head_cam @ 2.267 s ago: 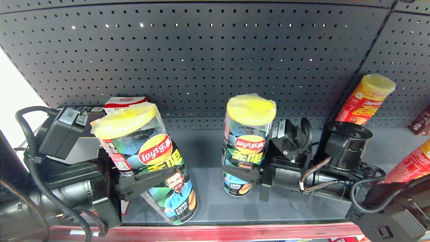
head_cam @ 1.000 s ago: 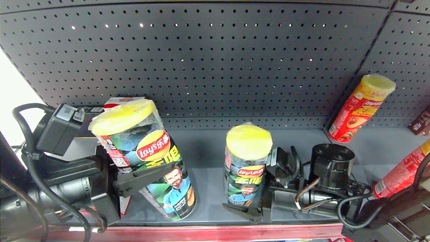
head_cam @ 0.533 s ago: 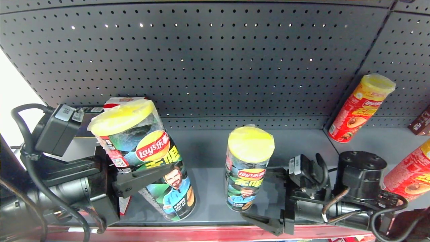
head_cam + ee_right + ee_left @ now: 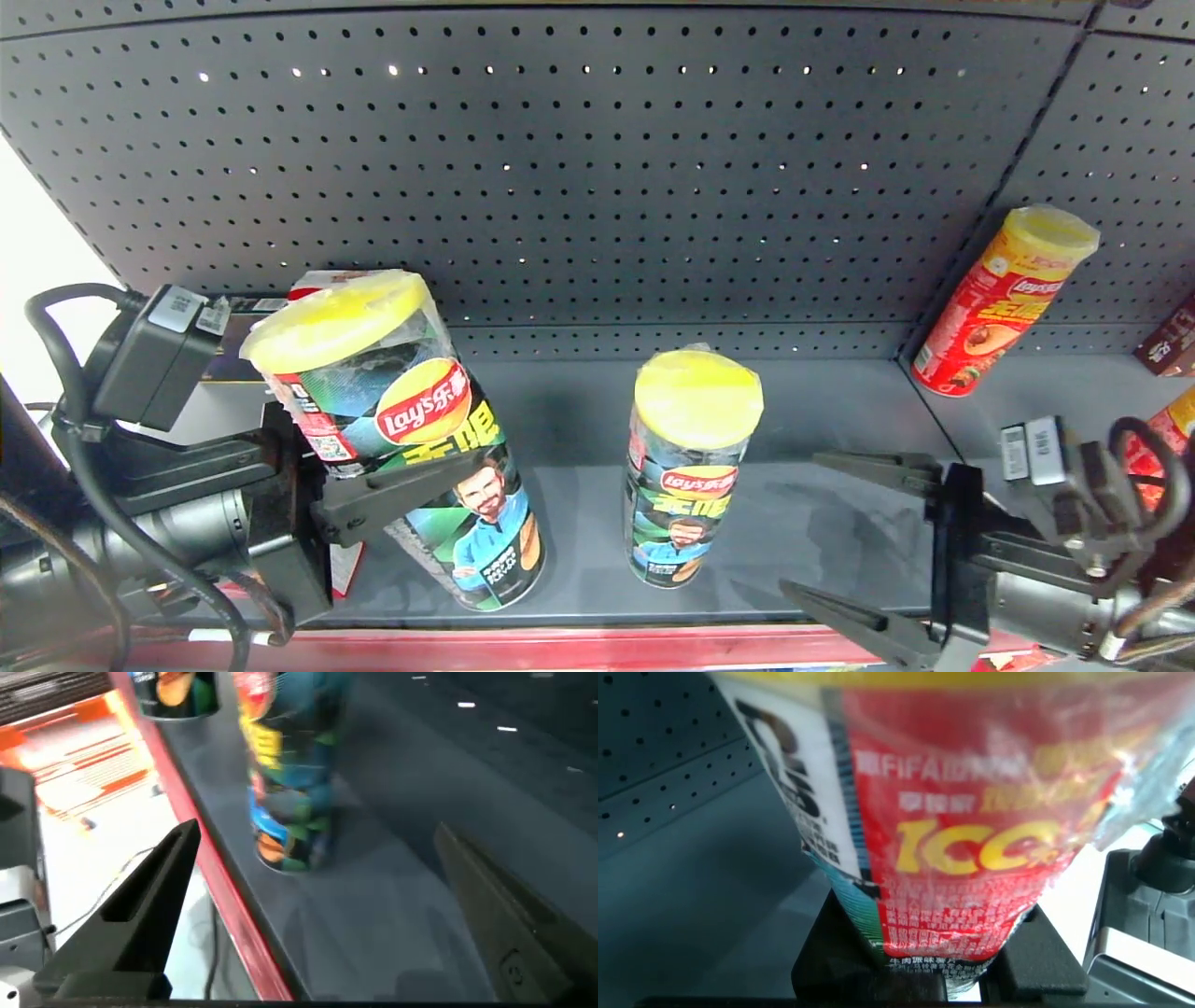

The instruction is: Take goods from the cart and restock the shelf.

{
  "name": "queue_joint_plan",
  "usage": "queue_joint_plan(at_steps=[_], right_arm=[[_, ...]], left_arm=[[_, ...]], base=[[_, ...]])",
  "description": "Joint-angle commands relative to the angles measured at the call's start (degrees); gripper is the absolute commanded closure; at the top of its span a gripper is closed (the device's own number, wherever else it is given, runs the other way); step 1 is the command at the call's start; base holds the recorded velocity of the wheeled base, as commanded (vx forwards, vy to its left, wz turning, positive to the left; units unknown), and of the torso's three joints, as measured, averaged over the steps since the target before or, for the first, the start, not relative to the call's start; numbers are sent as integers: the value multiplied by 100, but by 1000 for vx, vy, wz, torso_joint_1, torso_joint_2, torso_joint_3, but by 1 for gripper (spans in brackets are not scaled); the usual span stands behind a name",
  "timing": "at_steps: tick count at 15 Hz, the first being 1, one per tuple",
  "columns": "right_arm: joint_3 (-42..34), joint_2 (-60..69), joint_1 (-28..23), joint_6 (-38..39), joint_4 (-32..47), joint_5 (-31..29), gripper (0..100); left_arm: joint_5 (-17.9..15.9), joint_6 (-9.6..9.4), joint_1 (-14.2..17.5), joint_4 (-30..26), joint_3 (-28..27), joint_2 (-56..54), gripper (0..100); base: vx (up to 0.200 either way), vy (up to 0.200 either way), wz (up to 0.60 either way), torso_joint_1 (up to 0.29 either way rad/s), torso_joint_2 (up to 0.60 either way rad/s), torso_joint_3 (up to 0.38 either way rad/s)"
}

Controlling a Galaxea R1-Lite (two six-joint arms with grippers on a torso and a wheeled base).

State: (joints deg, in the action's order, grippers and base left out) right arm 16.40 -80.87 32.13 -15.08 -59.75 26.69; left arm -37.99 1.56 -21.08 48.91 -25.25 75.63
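The left gripper (image 4: pixel 411 490) is closed around a yellow-lidded chip can (image 4: pixel 401 411) at the shelf's (image 4: pixel 579 411) front left corner, with one black finger crossing the can's front at mid-height. The can is tilted, its lid leaning away from the shelf's middle. I cannot tell whether its base touches the shelf. In the left wrist view the can's printed side (image 4: pixel 971 831) sits right at the gripper's base.

A second chip can (image 4: pixel 686 476) of the same kind stands upright near the middle of the shelf's front edge, held by nothing. The right gripper (image 4: pixel 803 523) is by the front right part of the shelf, spread wide and empty, just beside this can but not touching it.

A small red-and-white box (image 4: pixel 336 278) sits behind the held can. A red chip can (image 4: pixel 1004 299) stands upright at the back right corner against the pegboard (image 4: pixel 560 187).
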Motion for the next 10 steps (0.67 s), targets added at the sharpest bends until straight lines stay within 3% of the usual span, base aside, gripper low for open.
queue_joint_plan(at_steps=[1,5,6,7,10], right_arm=[[-453,1575,-208,137,657,-462,0],[-1429,3543,-190,893,1844,-1834,0],[-1437,3596,-199,919,1888,-1886,0],[-1473,4220,-216,1095,2556,-2502,0],[-1613,5380,-375,1121,3769,-3583,0]], left_arm=[[2,2,-2,5,-42,22,100],[-16,2,-37,-22,-103,39,100],[-16,2,-37,-22,-103,39,100],[-25,2,-72,-39,-112,22,100],[-16,2,-213,-83,-376,13,100]], base=[[0,0,0,0,0,0],[0,0,0,0,0,0],[0,0,0,0,0,0],[0,0,0,0,0,0],[0,0,0,0,0,0]])
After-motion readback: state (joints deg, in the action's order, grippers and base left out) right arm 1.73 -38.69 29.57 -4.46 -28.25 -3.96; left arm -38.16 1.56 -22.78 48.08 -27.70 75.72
